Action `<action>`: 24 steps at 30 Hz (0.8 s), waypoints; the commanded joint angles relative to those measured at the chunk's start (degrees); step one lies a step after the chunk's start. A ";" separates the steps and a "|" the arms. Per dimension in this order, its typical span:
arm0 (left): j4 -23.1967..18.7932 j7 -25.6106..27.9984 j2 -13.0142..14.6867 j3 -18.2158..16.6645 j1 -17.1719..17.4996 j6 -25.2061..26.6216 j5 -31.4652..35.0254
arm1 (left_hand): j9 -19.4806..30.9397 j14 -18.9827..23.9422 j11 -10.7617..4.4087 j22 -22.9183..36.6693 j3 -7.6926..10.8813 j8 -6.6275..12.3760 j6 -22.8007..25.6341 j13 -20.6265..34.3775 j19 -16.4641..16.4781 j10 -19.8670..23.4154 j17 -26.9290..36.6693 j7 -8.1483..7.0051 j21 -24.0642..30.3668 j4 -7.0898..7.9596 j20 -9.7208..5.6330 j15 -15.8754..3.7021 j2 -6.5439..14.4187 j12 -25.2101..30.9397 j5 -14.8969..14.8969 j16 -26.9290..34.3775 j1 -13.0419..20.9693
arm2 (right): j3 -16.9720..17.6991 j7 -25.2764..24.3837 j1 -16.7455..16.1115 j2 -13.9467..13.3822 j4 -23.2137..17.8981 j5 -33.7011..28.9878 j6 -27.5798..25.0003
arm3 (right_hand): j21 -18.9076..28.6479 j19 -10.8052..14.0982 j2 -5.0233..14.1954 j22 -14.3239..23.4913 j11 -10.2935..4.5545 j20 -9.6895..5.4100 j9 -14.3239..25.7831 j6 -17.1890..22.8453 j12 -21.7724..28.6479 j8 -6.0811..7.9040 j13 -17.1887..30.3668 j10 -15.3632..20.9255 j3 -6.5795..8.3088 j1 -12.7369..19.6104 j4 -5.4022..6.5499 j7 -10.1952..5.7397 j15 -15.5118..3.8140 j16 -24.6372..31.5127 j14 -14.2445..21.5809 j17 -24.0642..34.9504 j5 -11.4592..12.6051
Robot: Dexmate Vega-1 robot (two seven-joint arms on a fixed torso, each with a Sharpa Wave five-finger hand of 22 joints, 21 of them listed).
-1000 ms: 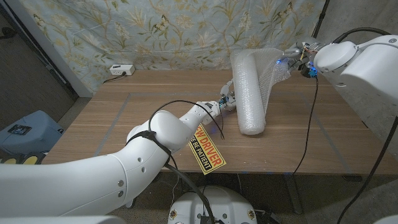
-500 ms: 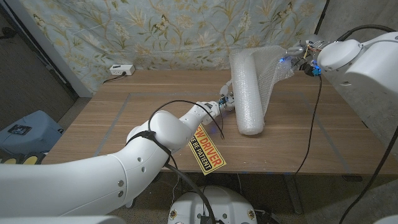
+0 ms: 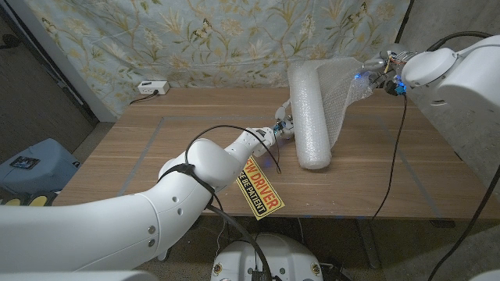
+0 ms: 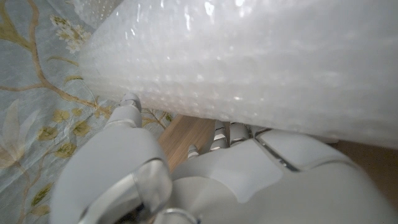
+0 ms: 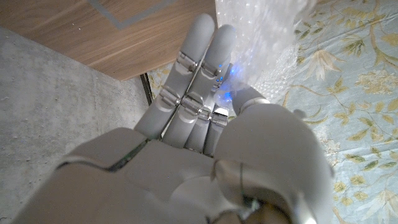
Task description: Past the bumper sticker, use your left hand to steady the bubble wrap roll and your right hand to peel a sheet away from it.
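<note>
While L hand [image 3: 286, 125] maybe grips bubble wrap roll [image 3: 308, 109], R hand [image 3: 376, 72] pinching sheet [image 3: 348, 94] over wooden table [image 3: 148, 156].

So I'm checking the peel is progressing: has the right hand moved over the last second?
Yes, slightly. The right hand, holding the sheet peeled off the bubble wrap roll, has drifted right against the floral curtain.

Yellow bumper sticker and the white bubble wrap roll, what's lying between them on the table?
In the head view, the left robot hand sits between the yellow bumper sticker and the white bubble wrap roll, pressed against the roll's side.
</note>
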 commanded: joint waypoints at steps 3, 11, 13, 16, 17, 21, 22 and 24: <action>0.01 -1.51 0.47 -1.32 0.39 -0.51 0.67 | 0.02 -0.49 0.02 0.10 -0.12 0.24 -3.37 0.15 -0.12 -0.44 0.07 -0.42 -0.14 -0.05 0.13 -0.05 0.45 0.08 -0.22 0.33 -0.07 | 2.68 -4.26 -0.85 -2.94 -0.18 6.15 0.00 | 0.47 -0.39 0.28 0.06 -0.29 -0.22 0.29 0.87 0.05 -0.02 0.06 -0.07 0.13 1.09 -0.03 0.95 -0.10 -0.18 0.55 0.30 0.31; 0.01 -2.72 0.63 -1.95 0.64 -0.30 1.40 | 0.01 -0.54 0.04 0.10 -0.16 0.25 -3.48 0.11 -0.09 -0.51 0.06 -0.42 -0.17 -0.05 0.13 -0.06 0.56 0.13 -0.23 0.35 -0.18 | 5.49 -6.99 -2.69 -4.05 -1.32 9.12 0.00 | 0.77 -0.58 0.30 0.03 -0.24 -0.23 0.48 0.99 0.01 -0.18 0.06 0.03 0.07 1.07 0.02 0.97 -0.10 -0.36 0.60 0.30 0.30; 0.01 -2.80 0.61 -1.59 0.73 -0.27 1.08 | 0.01 -0.54 0.08 0.10 -0.16 0.26 -3.49 0.10 -0.09 -0.49 0.06 -0.42 -0.18 -0.04 0.13 -0.06 0.58 0.15 -0.23 0.36 -0.20 | 6.06 -7.62 -2.96 -4.49 -1.58 10.01 0.00 | 0.82 -0.61 0.32 0.02 -0.24 -0.23 0.51 0.96 0.02 -0.23 0.09 0.05 0.08 1.07 0.03 0.89 -0.08 -0.39 0.58 0.33 0.31; 0.01 -2.91 0.62 -1.47 0.78 -0.30 1.01 | 0.01 -0.55 0.01 0.10 -0.17 0.26 -3.52 0.09 -0.07 -0.53 0.06 -0.42 -0.18 -0.04 0.13 -0.05 0.64 0.16 -0.23 0.37 -0.23 | 6.34 -7.61 -3.10 -4.96 -1.81 10.11 0.00 | 0.95 -0.68 0.31 0.00 -0.18 -0.23 0.67 1.01 0.08 -0.24 0.35 -0.11 0.10 1.13 -0.01 0.86 -0.10 -0.50 0.49 0.36 0.32; 0.01 -2.92 0.62 -1.48 0.78 -0.30 1.01 | 0.01 -0.54 0.02 0.10 -0.17 0.26 -3.53 0.08 -0.06 -0.51 0.06 -0.42 -0.19 -0.04 0.13 -0.05 0.66 0.17 -0.23 0.37 -0.24 | 6.35 -7.60 -3.11 -4.96 -1.81 10.10 0.00 | 0.97 -0.69 0.31 0.00 -0.23 -0.23 0.67 1.11 0.06 -0.23 0.32 -0.10 0.09 1.13 -0.01 0.94 -0.10 -0.47 0.54 0.39 0.32; 0.01 -3.09 0.63 -1.58 0.83 -0.17 0.59 | 0.01 -0.55 0.01 0.11 -0.18 0.27 -3.56 0.07 -0.05 -0.52 0.06 -0.42 -0.20 -0.03 0.13 -0.05 0.72 0.19 -0.24 0.39 -0.28 | 6.27 -7.61 -2.73 -5.50 -1.98 10.24 0.00 | 1.10 -0.78 0.30 -0.01 -0.23 -0.23 0.69 1.11 -0.01 -0.35 0.27 -0.08 0.07 1.14 -0.01 0.84 -0.12 -0.56 0.56 0.37 0.32; 0.01 -3.08 0.63 -1.57 0.84 -0.21 0.65 | 0.01 -0.55 -0.02 0.11 -0.18 0.27 -3.57 0.07 -0.04 -0.55 0.06 -0.42 -0.20 -0.03 0.13 -0.05 0.74 0.19 -0.24 0.39 -0.28 | 6.15 -7.83 -2.53 -5.64 -1.99 10.42 0.00 | 1.14 -0.80 0.31 -0.01 -0.22 -0.23 0.73 1.10 -0.07 -0.37 0.14 0.01 0.06 1.13 0.00 0.90 -0.10 -0.49 0.67 0.45 0.32; 0.01 -3.04 0.63 -1.60 0.82 -0.23 0.71 | 0.01 -0.56 0.04 0.11 -0.18 0.28 -3.60 0.05 -0.03 -0.54 0.06 -0.42 -0.21 -0.04 0.12 -0.06 0.78 0.22 -0.23 0.40 -0.31 | 5.78 -7.37 -2.09 -5.91 -2.07 9.92 0.00 | 1.26 -0.83 0.30 -0.02 -0.21 -0.23 0.82 1.10 -0.05 -0.43 0.25 -0.05 0.06 1.15 -0.01 0.95 -0.10 -0.50 0.69 0.53 0.32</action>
